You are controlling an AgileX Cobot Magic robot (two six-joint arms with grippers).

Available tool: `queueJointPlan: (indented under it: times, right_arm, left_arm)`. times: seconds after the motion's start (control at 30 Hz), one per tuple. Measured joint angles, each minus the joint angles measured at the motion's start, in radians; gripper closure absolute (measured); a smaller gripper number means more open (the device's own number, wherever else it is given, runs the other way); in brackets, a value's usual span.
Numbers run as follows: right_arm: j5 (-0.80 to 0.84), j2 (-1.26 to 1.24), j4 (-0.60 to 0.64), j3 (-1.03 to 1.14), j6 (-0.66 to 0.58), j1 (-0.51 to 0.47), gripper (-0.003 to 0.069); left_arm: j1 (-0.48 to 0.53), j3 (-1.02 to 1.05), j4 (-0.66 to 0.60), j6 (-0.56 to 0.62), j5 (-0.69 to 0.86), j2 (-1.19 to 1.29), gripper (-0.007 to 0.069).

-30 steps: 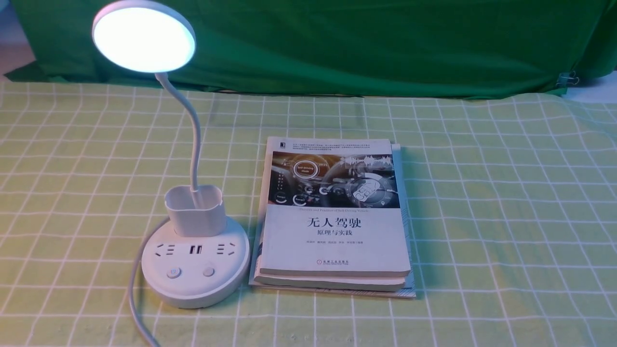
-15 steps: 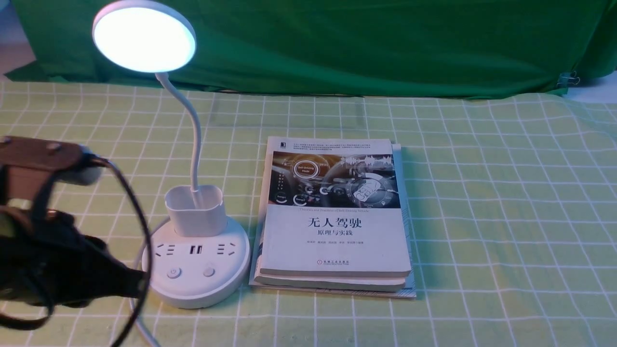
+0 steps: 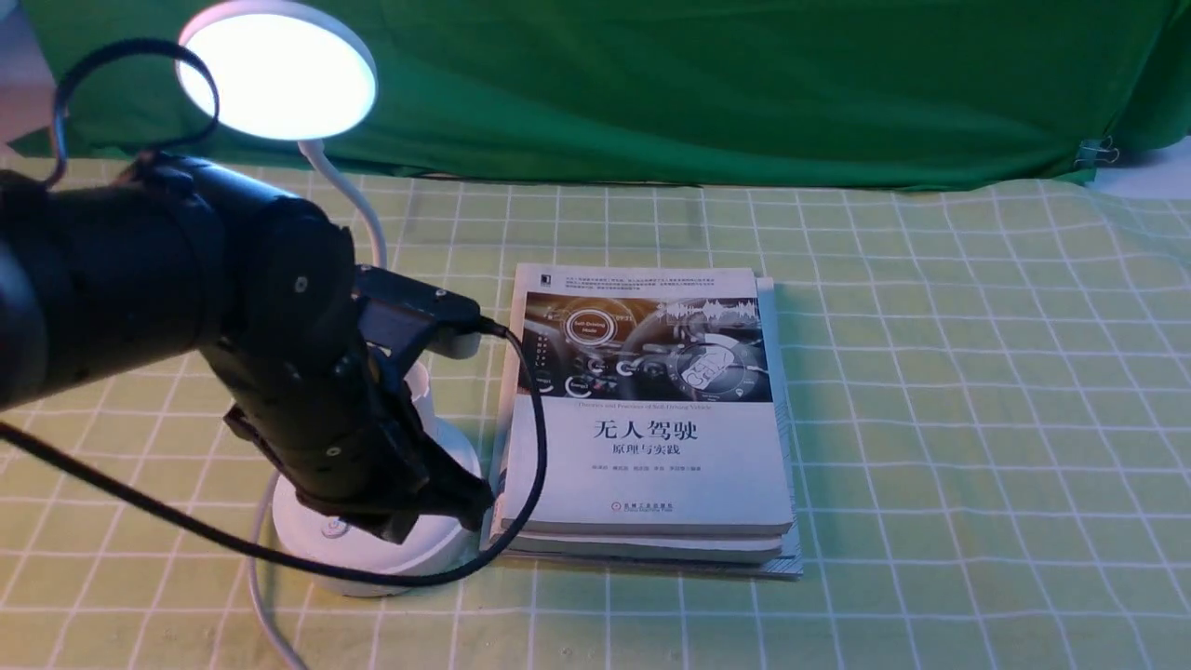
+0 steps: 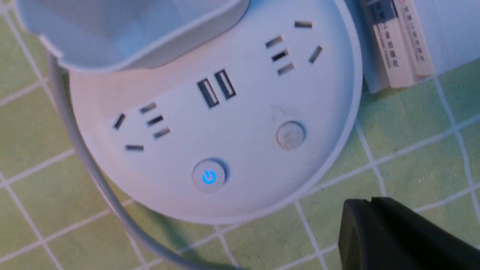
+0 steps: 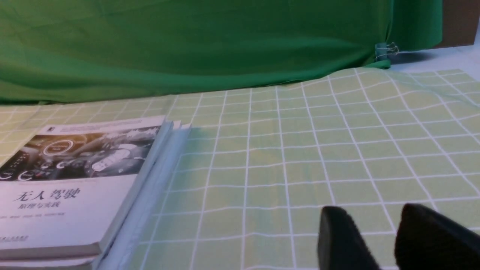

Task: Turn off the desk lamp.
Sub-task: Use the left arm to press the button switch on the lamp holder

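Observation:
The white desk lamp stands at the left; its round head point(image 3: 276, 70) is lit. My left arm hides the cup holder and much of the round base point(image 3: 307, 549) in the front view. My left gripper point(image 3: 473, 495) is shut and empty, low at the base's right front edge. In the left wrist view the base point(image 4: 240, 112) shows sockets, a blue-lit power button point(image 4: 209, 176) and a plain round button point(image 4: 290, 134); the shut fingertips point(image 4: 369, 204) hang over the cloth just off the base rim. My right gripper point(image 5: 375, 213) is open and empty above the cloth.
A stack of books point(image 3: 647, 419) lies right beside the lamp base, also in the right wrist view point(image 5: 75, 180). The lamp's white cord point(image 3: 260, 605) runs to the front edge. A green-checked cloth point(image 3: 977, 419) covers the table, with a green backdrop point(image 3: 698, 84) behind.
My left arm has swung in from the left and come down over the lamp base, now covering the cup holder. The lamp head stays lit.

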Motion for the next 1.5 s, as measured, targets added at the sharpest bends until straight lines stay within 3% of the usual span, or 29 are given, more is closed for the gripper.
queueJointPlan:
  times: [0.3,1.5]
  right_arm:
    - [0.000,0.000,0.000,0.000,0.000,0.000,0.0421]
    - [0.001,0.000,0.000,0.000,-0.001,0.000,0.0421]
  left_arm:
    - [0.058,-0.048,-0.022,0.021,-0.014,0.099,0.0624]
    - [0.058,-0.067,-0.023,0.003,-0.036,0.185,0.0624]
